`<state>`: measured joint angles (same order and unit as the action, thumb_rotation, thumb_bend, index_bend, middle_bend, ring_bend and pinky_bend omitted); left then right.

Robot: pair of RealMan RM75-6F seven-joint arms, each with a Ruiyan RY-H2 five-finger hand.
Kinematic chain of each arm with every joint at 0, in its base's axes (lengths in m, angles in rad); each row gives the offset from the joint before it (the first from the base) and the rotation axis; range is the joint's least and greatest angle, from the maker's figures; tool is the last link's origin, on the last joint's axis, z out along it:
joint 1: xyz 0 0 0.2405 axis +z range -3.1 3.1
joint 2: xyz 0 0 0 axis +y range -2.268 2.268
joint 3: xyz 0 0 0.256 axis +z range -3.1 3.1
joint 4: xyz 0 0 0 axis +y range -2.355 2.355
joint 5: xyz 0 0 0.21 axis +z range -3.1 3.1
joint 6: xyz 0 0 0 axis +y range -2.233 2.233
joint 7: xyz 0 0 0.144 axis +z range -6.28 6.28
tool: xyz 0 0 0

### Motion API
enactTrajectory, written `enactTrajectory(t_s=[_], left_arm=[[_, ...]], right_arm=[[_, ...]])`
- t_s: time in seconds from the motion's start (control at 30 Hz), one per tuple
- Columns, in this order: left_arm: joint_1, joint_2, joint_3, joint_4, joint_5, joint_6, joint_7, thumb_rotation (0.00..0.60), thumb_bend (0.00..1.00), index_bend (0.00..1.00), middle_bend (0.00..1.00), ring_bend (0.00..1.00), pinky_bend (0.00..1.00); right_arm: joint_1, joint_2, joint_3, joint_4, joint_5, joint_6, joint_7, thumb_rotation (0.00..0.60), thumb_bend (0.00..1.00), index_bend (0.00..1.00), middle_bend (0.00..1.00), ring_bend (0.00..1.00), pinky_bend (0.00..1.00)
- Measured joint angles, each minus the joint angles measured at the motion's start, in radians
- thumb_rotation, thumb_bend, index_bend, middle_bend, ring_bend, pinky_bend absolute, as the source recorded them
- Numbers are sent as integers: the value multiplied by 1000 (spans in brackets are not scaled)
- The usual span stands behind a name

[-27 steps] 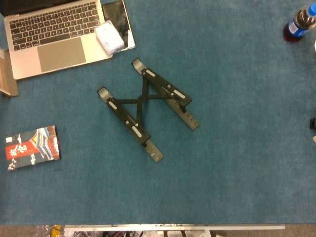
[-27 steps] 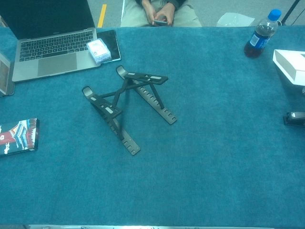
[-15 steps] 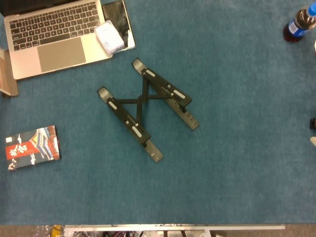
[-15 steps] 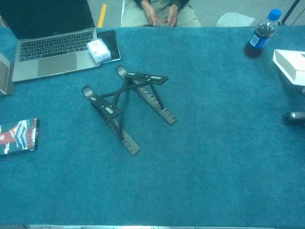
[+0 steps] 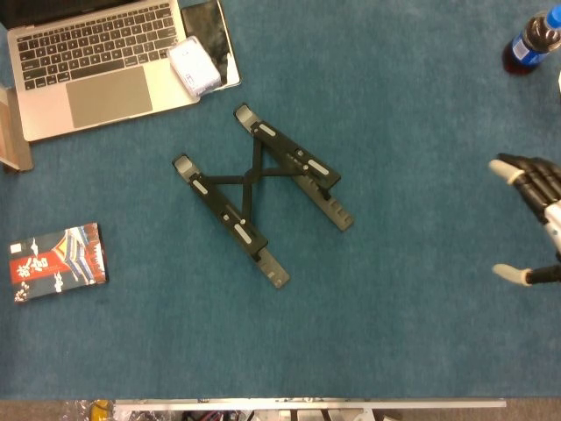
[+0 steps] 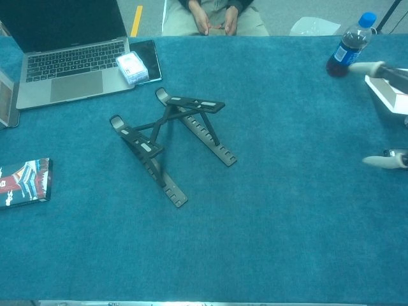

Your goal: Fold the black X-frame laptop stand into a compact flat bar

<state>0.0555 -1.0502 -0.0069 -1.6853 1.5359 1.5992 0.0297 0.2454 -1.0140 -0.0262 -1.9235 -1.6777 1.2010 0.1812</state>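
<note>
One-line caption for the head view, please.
Right hand open at the table's right edge, apart from the unfolded stand mid-table.

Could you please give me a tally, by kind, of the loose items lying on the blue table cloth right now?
Laptop stand: 1
Laptop: 1
Phone: 1
White card pack: 1
Printed booklet: 1
Cola bottle: 1
White box: 1
Black stapler: 1
Tablet-like item: 1
Total: 9
</note>
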Motion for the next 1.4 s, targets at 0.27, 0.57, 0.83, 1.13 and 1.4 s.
enactTrajectory(t_s=[0.27,0.57,0.83,1.13,1.4], left_arm=[[1,9,-3,-5,-5,4,-9,600,402,67,43,0,0],[9,17,0,-7,-8,11,-16,600,402,67,44,0,0],[7,21,1,-9,-2,10,-14,600,402,67,44,0,0],[-6,32,9,-12,32,0,4,600,401,67,44,0,0],[-14,38,18,-10,45,-13,5,600,401,67,44,0,0]], right_arm=[[165,-20,22,26,-8,-169,287,600,0,110,283,141,290],[336,-73,48,58,54,-391,382,600,0,196,329,189,291],[428,-172,77,112,141,-494,352,600,0,196,329,189,291],[487,-303,108,181,231,-531,206,600,0,196,329,188,291],[524,-391,140,217,290,-509,44,600,0,196,326,189,291]])
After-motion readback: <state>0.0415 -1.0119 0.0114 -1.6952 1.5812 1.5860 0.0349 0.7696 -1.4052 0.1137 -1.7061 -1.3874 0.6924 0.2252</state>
